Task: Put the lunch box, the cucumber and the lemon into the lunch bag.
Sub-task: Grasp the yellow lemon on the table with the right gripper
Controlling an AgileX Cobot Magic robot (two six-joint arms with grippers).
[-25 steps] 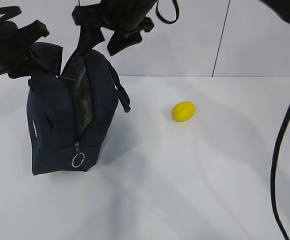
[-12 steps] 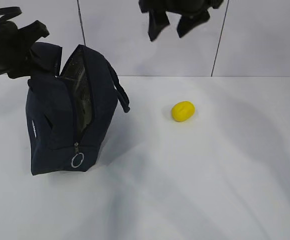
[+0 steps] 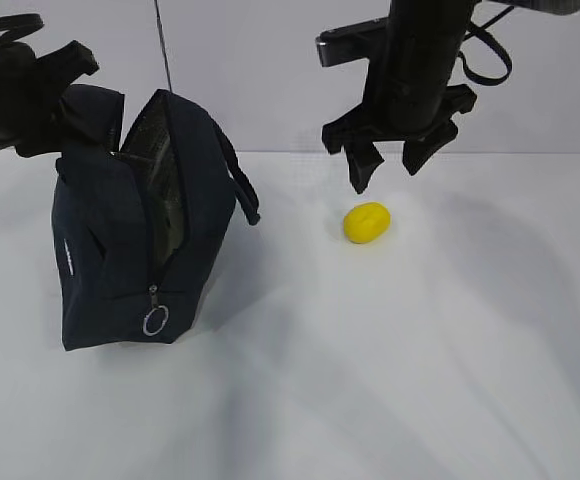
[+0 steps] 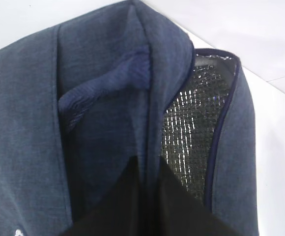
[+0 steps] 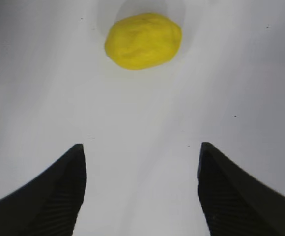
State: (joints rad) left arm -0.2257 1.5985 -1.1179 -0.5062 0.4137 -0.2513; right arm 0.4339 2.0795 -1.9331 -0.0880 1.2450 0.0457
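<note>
Exterior view slants down across the table (image 3: 390, 380); wrist views sit close, left on the bag (image 3: 135, 240), right on the lemon (image 3: 367, 222).

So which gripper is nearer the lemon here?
Right. The right gripper hangs open just above the lemon, not touching it. The left gripper is across the table, shut on the lunch bag edge.

Lunch bag (image 3: 130, 240), navy, unzipped, upright at table's left; yellow lemon (image 3: 367, 222) lying mid-table, well apart.

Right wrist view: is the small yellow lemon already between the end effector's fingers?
No, the small yellow lemon lies on the white table ahead of the open fingers.
</note>
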